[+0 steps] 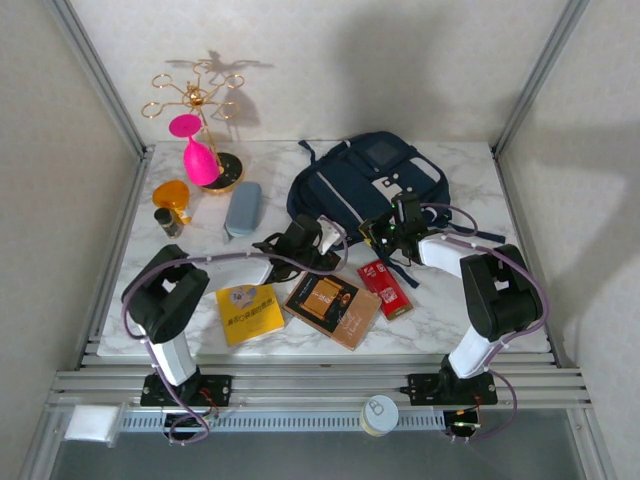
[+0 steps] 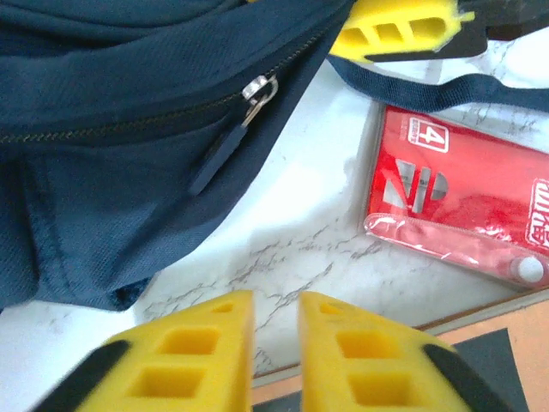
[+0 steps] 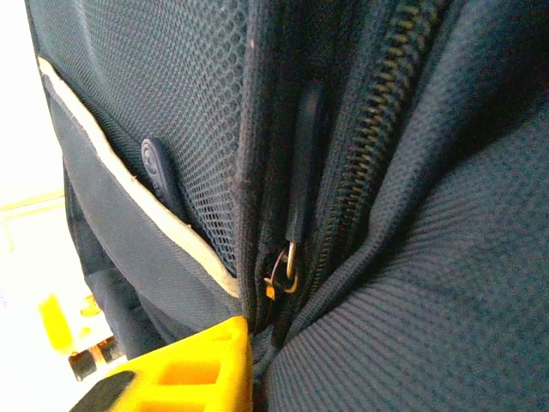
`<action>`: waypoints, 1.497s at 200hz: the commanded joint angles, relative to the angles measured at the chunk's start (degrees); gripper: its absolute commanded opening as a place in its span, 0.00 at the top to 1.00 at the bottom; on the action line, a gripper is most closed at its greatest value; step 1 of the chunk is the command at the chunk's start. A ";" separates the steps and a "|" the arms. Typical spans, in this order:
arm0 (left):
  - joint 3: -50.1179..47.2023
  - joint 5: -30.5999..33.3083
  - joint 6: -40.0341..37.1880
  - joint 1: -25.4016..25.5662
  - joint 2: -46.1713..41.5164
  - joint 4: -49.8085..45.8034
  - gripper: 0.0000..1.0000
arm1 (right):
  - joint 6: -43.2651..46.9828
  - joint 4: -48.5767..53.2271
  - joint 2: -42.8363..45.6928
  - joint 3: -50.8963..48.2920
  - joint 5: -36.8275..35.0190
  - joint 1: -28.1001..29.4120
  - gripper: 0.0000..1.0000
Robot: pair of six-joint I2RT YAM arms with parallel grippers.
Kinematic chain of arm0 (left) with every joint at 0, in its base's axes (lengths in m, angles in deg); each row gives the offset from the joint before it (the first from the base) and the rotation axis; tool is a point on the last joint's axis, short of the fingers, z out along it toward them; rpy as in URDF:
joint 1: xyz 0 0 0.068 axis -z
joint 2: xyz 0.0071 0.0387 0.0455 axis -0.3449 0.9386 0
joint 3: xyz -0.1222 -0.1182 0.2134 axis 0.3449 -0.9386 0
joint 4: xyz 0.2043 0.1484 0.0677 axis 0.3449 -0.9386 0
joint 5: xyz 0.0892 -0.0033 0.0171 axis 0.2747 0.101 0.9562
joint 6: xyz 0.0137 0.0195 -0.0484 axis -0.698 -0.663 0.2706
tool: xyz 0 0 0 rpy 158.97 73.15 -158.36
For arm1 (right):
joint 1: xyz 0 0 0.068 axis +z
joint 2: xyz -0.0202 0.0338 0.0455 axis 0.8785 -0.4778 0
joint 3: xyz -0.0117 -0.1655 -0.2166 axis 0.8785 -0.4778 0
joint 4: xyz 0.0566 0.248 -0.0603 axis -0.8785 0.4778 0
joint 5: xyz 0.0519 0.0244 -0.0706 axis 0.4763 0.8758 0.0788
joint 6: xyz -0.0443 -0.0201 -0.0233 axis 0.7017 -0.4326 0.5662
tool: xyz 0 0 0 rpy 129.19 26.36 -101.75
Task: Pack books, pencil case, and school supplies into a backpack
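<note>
nothing packed yet: backpack (image 1: pixel 370 185) looks zipped, books (image 1: pixel 250 313), pencil case (image 1: pixel 243 208), red pack (image 1: pixel 385 288) on the counter (image 1: pixel 440 310); my left pincer (image 2: pixel 276 302) slightly apart, empty; right pincer (image 1: pixel 383 233) i cannot tell

left gripper (image 2: pixel 275 299), yellow fingers narrowly parted and empty, over the marble table (image 2: pixel 283 232); navy backpack (image 2: pixel 103 103) with zipper pull (image 2: pixel 225 154) upper left; red pack (image 2: pixel 463 197), white print, right.

Navy backpack (image 1: pixel 365 180) by table's (image 1: pixel 450 300) far edge, grey-blue pencil case (image 1: pixel 243 208) left; yellow book (image 1: pixel 250 313), brown-black book (image 1: pixel 333 305), red pack (image 1: pixel 385 288) along near edge.
</note>
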 commanded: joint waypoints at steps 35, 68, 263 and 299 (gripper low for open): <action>-1.63 -1.13 0.88 -0.56 -2.92 10.48 0.63 | 0.05 -3.54 4.47 0.62 3.42 0.23 0.83; 0.70 0.35 1.55 -0.56 -0.33 12.56 0.57 | 0.43 -4.10 4.66 0.80 3.73 0.17 0.82; -2.58 2.21 2.32 0.14 3.48 16.17 0.62 | 1.41 -3.02 5.61 3.03 3.44 0.24 0.73; 1.43 3.06 2.02 0.05 5.11 15.25 0.63 | 1.58 -3.11 5.66 2.77 3.22 0.29 0.73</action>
